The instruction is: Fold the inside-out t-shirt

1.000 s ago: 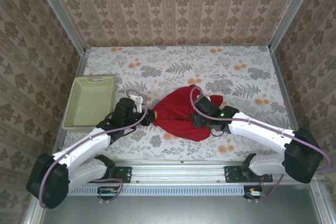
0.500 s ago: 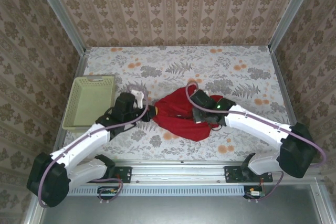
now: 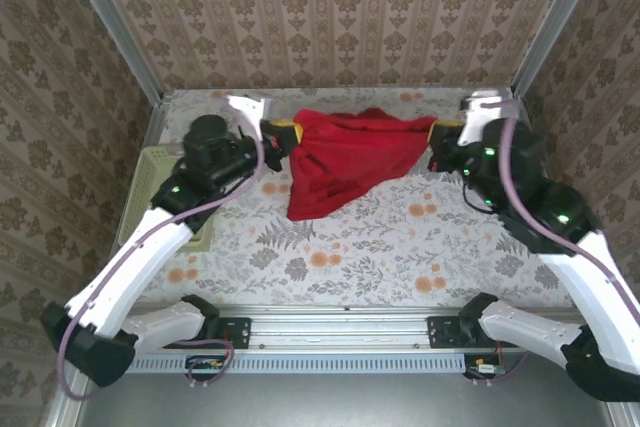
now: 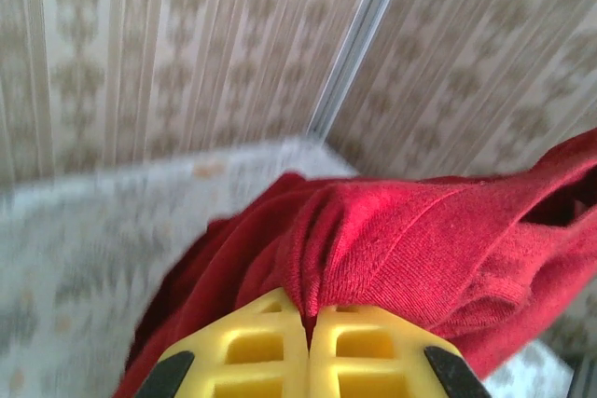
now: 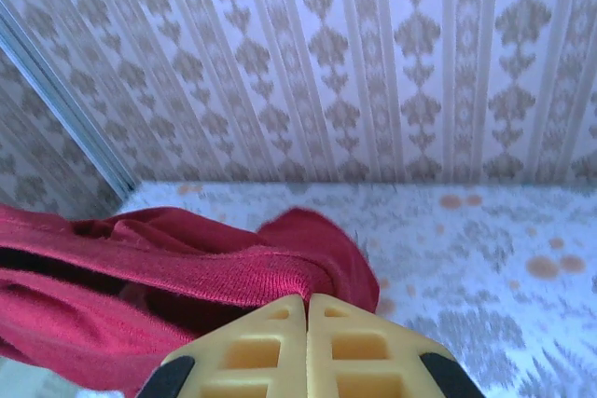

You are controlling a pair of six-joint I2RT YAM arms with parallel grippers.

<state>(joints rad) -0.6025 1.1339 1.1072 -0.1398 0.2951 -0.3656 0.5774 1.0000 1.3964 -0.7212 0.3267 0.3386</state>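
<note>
Lifted since earlier, soft red t-shirt (image 3: 340, 162) (knit, bunched), left fingers (image 4: 252, 347), right fingers (image 5: 244, 353) pinching it.

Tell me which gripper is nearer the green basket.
Left. The left gripper, shut on one end of the red t-shirt, hangs just right of the basket; the right gripper grips the other end, across the table on the far right.

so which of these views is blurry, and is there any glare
Left wrist view: the wall and table behind look soft, while the red t-shirt at the left claw is crisp. Right wrist view: fairly sharp throughout. Top external view: evenly lit, moving arms blurred, no glare.
</note>
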